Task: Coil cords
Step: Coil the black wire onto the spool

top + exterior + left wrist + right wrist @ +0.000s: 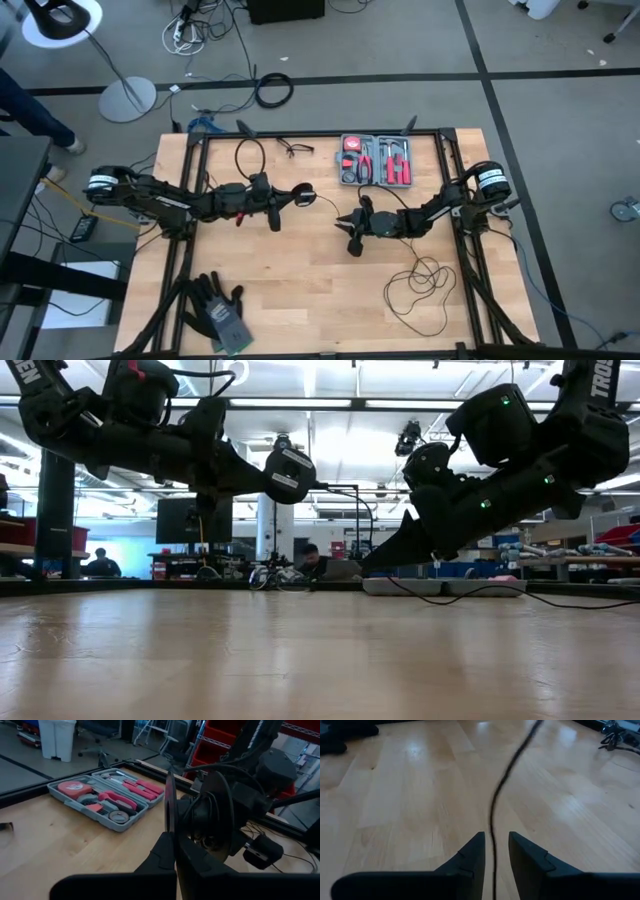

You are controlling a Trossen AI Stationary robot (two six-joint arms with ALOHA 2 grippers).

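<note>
The cord (358, 520) is a very thin black cable ending in a small round puck (290, 475). My left gripper (300, 195), left of the table's middle, is shut on the puck and holds it above the wood. From the puck the cord runs to my right gripper (350, 232), just right of the middle. There it passes through the gap between the open fingers (472, 850). Beyond that gripper the cord drops to the table and lies in slack loops (420, 285) at the near right. My left gripper pinches the puck's lower part (170, 827) between its two fingers, one on each flat face. The fingers lie about level and point toward the table's right. The puck stands on edge, its rim (169, 785) above the fingertips, lifted clear of the table. My right gripper has the cord (493, 827) running through its gap; I cannot tell whether a finger touches it.
A grey tool case (375, 160) with red-handled tools lies at the far edge. A small glasses-like wire item (295, 148) lies left of it. Dark gloves (220, 310) lie at the near left corner. A thicker coiled cable (272, 90) lies on the floor beyond the table.
</note>
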